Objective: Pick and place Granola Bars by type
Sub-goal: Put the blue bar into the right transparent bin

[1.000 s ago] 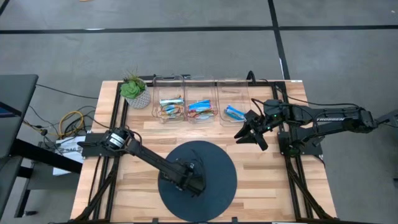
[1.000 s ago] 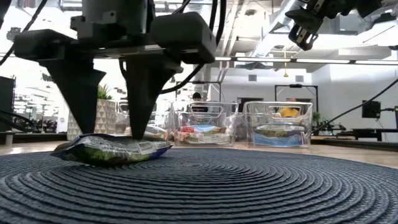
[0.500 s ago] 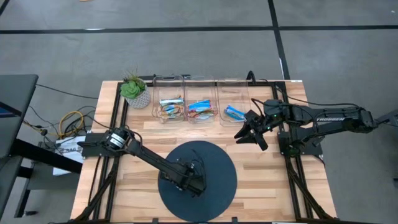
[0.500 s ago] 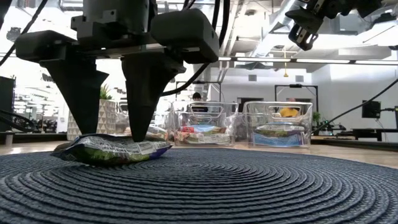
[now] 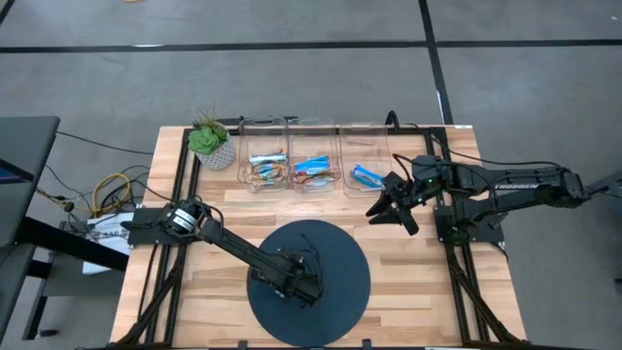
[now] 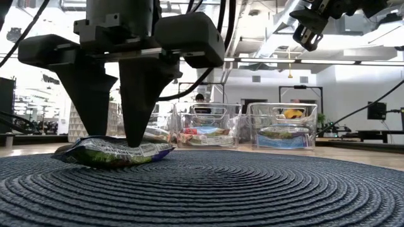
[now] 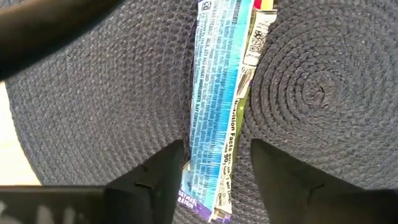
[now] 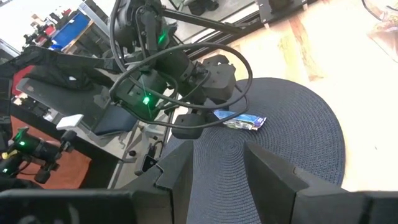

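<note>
The left gripper stands over the round woven mat in the low view, its fingers spread to either side of a single granola bar lying flat on the mat, tips at wrapper height. The pick-up step appears to be in hand: the fingers need to close on the bar, then lift and carry it to the matching clear bin at the far edge of the wooden surface. The right gripper waits in the air near the bins, fingers parted and empty.
</note>
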Robot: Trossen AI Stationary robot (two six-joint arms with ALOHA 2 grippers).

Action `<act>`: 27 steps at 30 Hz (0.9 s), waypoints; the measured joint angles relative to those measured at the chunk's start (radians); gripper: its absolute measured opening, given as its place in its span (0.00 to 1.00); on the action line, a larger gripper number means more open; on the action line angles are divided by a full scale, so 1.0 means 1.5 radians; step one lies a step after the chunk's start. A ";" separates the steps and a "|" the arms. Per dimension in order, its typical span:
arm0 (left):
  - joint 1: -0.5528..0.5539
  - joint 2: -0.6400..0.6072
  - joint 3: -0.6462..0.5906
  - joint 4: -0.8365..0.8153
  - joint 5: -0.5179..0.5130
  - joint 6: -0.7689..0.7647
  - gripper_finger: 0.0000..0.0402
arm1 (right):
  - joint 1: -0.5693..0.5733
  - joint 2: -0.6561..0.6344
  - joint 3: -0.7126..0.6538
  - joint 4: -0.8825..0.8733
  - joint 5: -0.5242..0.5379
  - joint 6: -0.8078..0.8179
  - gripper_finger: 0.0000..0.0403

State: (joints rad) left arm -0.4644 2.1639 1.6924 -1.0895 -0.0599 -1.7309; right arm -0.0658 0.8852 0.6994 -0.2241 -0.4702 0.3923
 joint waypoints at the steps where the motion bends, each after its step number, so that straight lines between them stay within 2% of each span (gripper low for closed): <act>1: 0.000 0.000 0.000 0.001 0.000 0.000 0.43 | 0.000 0.000 0.000 0.000 0.000 0.000 0.33; 9: 0.000 0.000 -0.001 0.006 0.000 0.000 0.33 | 0.000 0.000 0.000 0.000 0.000 0.000 0.33; 16: 0.001 -0.001 -0.036 0.056 0.034 0.001 0.32 | 0.000 0.000 0.000 0.000 0.000 0.000 0.33; 27: 0.001 -0.001 -0.040 0.057 0.031 0.001 0.32 | 0.000 0.000 0.000 0.000 0.000 0.000 0.33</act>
State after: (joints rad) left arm -0.4637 2.1628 1.6325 -1.0035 -0.0139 -1.7294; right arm -0.0658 0.8852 0.6994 -0.2241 -0.4702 0.3923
